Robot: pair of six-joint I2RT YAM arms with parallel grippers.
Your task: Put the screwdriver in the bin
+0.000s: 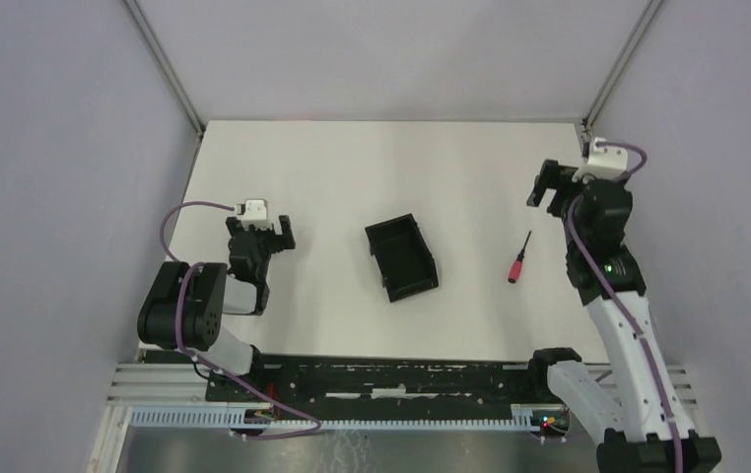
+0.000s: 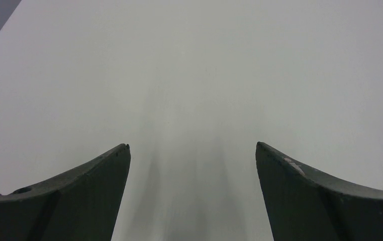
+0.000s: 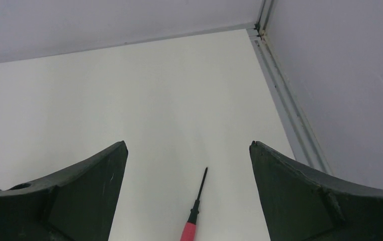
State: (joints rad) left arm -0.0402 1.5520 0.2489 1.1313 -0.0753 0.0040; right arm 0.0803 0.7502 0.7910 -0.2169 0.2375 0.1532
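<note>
On the table (image 1: 352, 168), right of the bin (image 1: 403, 258) and apart from it, your screwdriver (image 1: 519, 259) lies flat. Its red handle is toward the arms and its black shaft points to the far edge, leaning slightly right. Nothing touches it. The bin sits near the middle at a slant, open side up with nothing in it, which seems to put it within reach of either arm.

Your right gripper (image 1: 546, 193) hangs above the table just beyond the screwdriver, toward the far right corner, jaws spread wide and holding nothing. Its wrist camera looks along the shaft, with the tool framed in the gap between the two fingers. I read that as a line-up for a grasp, the jaws set to close across the tool rather than along it. The handle is thicker and the better place to pinch, since the thin shaft could slip or roll. You would need to come toward the handle and down.

Your left gripper (image 1: 263, 232) sits low on the left, well apart from both things, also spread with only bare table between its fingers. It looks parked out of the way, so the job falls to the right arm. The pickup is not yet begun.
</note>
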